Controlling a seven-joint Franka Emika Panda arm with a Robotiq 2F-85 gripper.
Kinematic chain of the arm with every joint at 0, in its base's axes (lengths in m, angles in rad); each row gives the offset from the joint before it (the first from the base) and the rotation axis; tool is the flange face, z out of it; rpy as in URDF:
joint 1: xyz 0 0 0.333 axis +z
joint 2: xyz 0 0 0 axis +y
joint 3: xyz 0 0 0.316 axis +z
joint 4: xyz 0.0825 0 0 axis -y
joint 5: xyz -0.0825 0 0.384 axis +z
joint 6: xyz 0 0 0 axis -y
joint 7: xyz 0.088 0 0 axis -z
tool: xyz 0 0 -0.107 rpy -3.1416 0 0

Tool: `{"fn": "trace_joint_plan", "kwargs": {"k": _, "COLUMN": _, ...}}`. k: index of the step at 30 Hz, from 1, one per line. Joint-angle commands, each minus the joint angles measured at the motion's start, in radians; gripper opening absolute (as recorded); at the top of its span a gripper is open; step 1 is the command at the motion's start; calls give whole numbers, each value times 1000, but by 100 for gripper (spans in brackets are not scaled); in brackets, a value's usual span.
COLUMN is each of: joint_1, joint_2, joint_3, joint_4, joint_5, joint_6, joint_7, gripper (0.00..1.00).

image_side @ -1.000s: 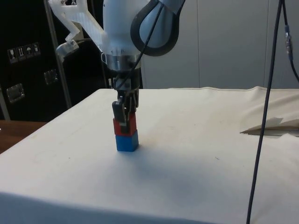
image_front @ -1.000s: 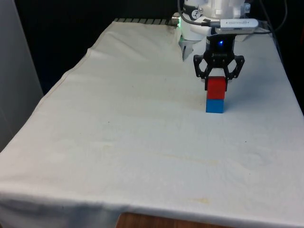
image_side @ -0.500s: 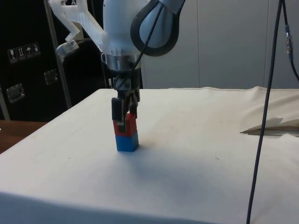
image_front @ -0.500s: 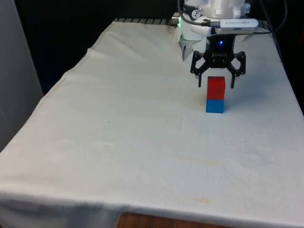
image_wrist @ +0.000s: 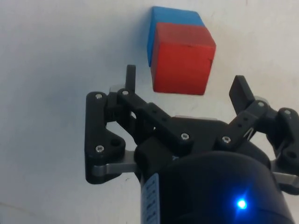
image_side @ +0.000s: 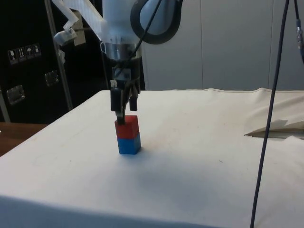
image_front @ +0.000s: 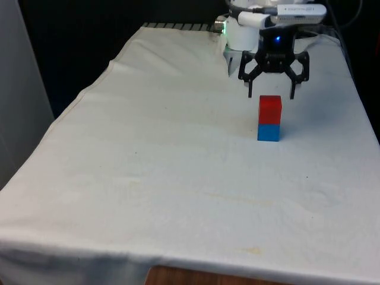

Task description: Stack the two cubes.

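Red cube [image_front: 270,110] sat stacked on the blue cube [image_front: 268,132].
The gripper [image_front: 271,94] hung just above the red cube, jaws spread wide, holding and touching nothing.

small red cube [image_front: 270,109] sits square atop matching blue cube [image_front: 268,132], edges nearly flush; stack upright on white cloth, toward front view's right, far half.

Even, bright light is spread over the white cloth [image_front: 178,166]. A faint soft shadow is cast beside the blue cube [image_side: 128,144]. The background is left dark.
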Motion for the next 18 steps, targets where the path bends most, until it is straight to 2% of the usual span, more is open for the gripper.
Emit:
{"fn": "trace_joint_plan", "kwargs": {"k": 1, "joint_1": -1, "joint_2": -9, "joint_3": 3, "joint_4": 1, "joint_5": 6, "joint_6": -11, "joint_7": 0, "gripper": 100}}
{"fn": "trace_joint_plan", "kwargs": {"k": 6, "joint_1": 0, "joint_2": -50, "joint_3": 2, "joint_4": 4, "joint_5": 6, "joint_6": -47, "joint_7": 3, "gripper": 100}}
{"fn": "trace_joint_plan", "kwargs": {"k": 7, "joint_1": 0, "joint_2": -44, "joint_3": 0, "joint_4": 2, "joint_5": 0, "joint_6": -35, "joint_7": 2, "gripper": 100}}
{"fn": "trace_joint_plan", "kwargs": {"k": 10, "joint_1": 0, "joint_2": -77, "joint_3": 2, "joint_4": 8, "joint_5": 6, "joint_6": -76, "joint_7": 4, "gripper": 100}}
{"fn": "trace_joint_plan", "kwargs": {"k": 14, "joint_1": 0, "joint_2": -103, "joint_3": 2, "joint_4": 12, "joint_5": 6, "joint_6": -102, "joint_7": 4, "gripper": 100}}
{"fn": "trace_joint_plan", "kwargs": {"k": 15, "joint_1": 0, "joint_2": -95, "joint_3": 0, "joint_4": 9, "joint_5": 1, "joint_6": -87, "joint_7": 3, "gripper": 100}}
{"fn": "trace_joint_plan", "kwargs": {"k": 16, "joint_1": 0, "joint_2": -114, "joint_3": 2, "joint_4": 15, "joint_5": 6, "joint_6": -114, "joint_7": 5, "gripper": 100}}
{"fn": "trace_joint_plan", "kwargs": {"k": 18, "joint_1": 0, "joint_2": -120, "joint_3": 2, "joint_4": 16, "joint_5": 6, "joint_6": -120, "joint_7": 5, "gripper": 100}}
